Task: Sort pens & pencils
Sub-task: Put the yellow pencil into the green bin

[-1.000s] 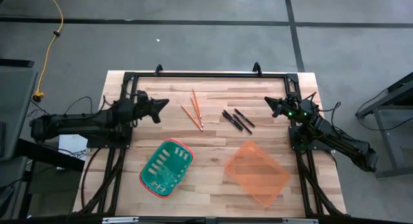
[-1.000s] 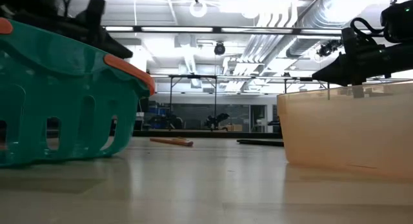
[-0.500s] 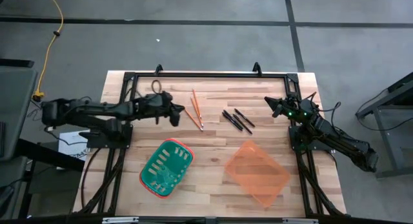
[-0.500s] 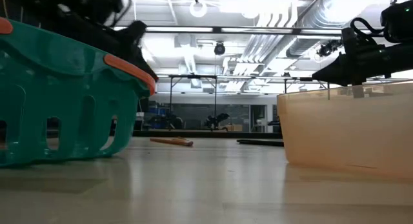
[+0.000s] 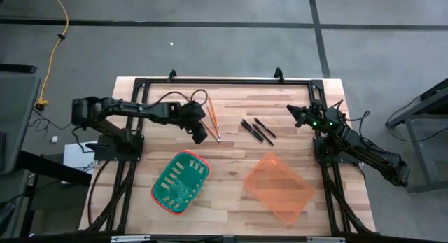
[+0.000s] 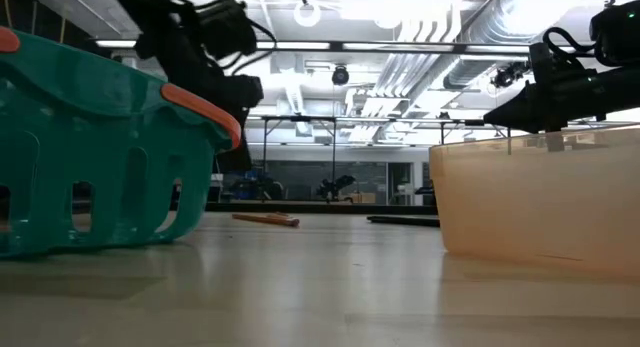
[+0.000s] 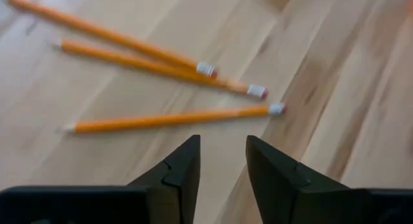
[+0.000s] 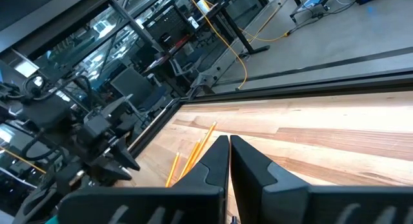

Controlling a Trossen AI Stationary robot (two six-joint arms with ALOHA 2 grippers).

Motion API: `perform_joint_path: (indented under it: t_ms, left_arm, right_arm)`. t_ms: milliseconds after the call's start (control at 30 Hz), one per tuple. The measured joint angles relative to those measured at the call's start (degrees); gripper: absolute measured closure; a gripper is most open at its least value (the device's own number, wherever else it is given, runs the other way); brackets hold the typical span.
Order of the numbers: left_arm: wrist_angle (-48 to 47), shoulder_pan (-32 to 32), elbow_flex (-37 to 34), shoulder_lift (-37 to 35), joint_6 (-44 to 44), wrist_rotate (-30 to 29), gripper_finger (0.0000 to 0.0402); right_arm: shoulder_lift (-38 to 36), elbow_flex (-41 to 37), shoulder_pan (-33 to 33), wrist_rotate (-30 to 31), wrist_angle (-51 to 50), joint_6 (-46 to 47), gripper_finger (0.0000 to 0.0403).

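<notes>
Orange-tan wooden pencils (image 5: 211,117), three of them, loosely fanned on the pale wooden bench (image 5: 231,201) at about eleven o'clock from its middle, eraser ends close together in the left wrist view (image 7: 161,66). Left tool (image 5: 201,134) poised just beside that cluster on its seven o'clock side, fingers (image 7: 177,175) parted by a narrow gap with nothing between them, the nearest pencil lying just ahead of the tips. Thin black pens (image 5: 257,129), four short dark sticks, grouped at about one o'clock from centre, well apart from the pencils. Right tool (image 5: 295,114) parked at the three o'clock edge, near the pens but clear of them, fingers (image 8: 216,162) pressed almost together, gripping nothing. Teal slotted plastic basket (image 5: 180,182) with an orange rim at seven o'clock. Translucent orange plastic bin (image 5: 278,187) at five o'clock.
</notes>
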Motion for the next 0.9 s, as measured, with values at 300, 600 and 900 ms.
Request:
perform_joint_path:
  t_ms: [300, 600, 900]
  left_arm:
    - [-7.73, 0.0, 7.2, 5.23, 18.82, -5.98, 0.0307]
    - [-2.38, -0.55, 8.34, 8.77, 31.96, -8.71, 0.0297]
    - [-7.5, -0.43, 12.83, 12.91, 33.88, -6.04, 0.024]
  right_arm:
    - [0.0, 0.0, 0.0, 0.0, 0.0, 0.0, 0.0396]
    - [0.0, 0.0, 0.0, 0.0, 0.0, 0.0, 0.0396]
    - [0.0, 0.0, -0.02, 0.0, 0.0, 0.0, 0.0396]
